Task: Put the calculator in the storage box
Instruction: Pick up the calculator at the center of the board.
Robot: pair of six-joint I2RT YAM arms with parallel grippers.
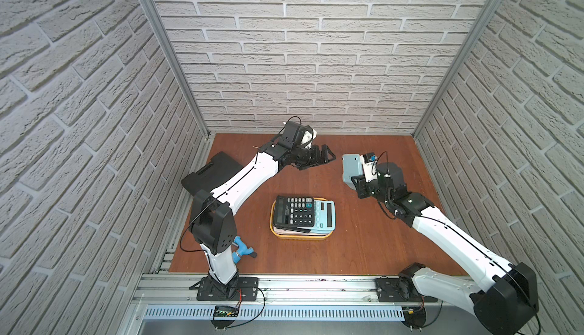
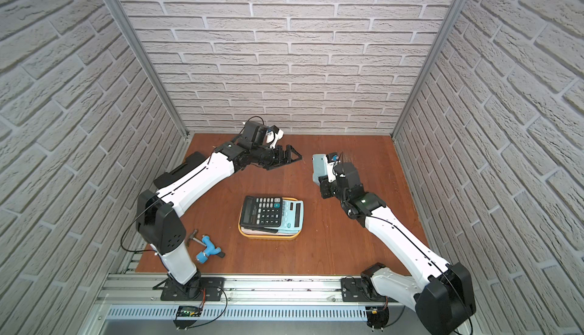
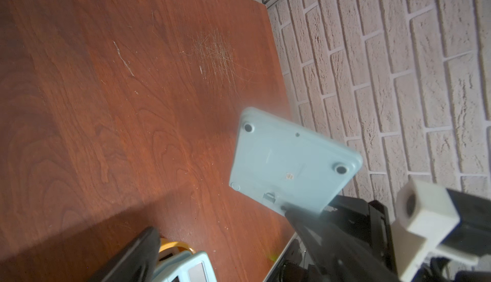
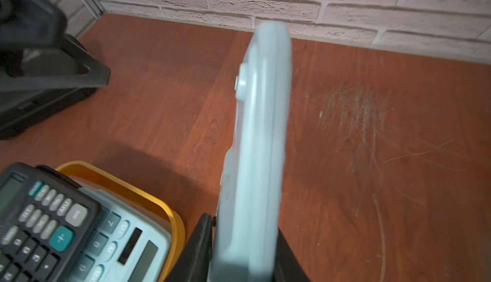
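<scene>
My right gripper (image 1: 358,185) (image 4: 244,240) is shut on a pale blue-grey calculator (image 1: 350,167) (image 2: 318,167) (image 4: 260,147), held on edge above the table at the back right; its underside (image 3: 287,161) faces the left wrist view. The yellow storage box (image 1: 300,237) (image 2: 268,237) (image 4: 148,187) sits mid-table, to the front left of the held calculator. In it a black calculator (image 1: 294,211) (image 4: 34,222) lies on a light blue calculator (image 1: 325,215) (image 4: 125,238). My left gripper (image 1: 325,155) (image 2: 292,156) (image 3: 225,240) hangs open and empty at the back centre.
A flat black case (image 1: 215,172) (image 2: 180,169) lies at the left edge, partly under my left arm. A blue-handled tool (image 1: 241,249) (image 2: 207,249) lies front left near the left arm's base. Brick walls close in the back and both sides.
</scene>
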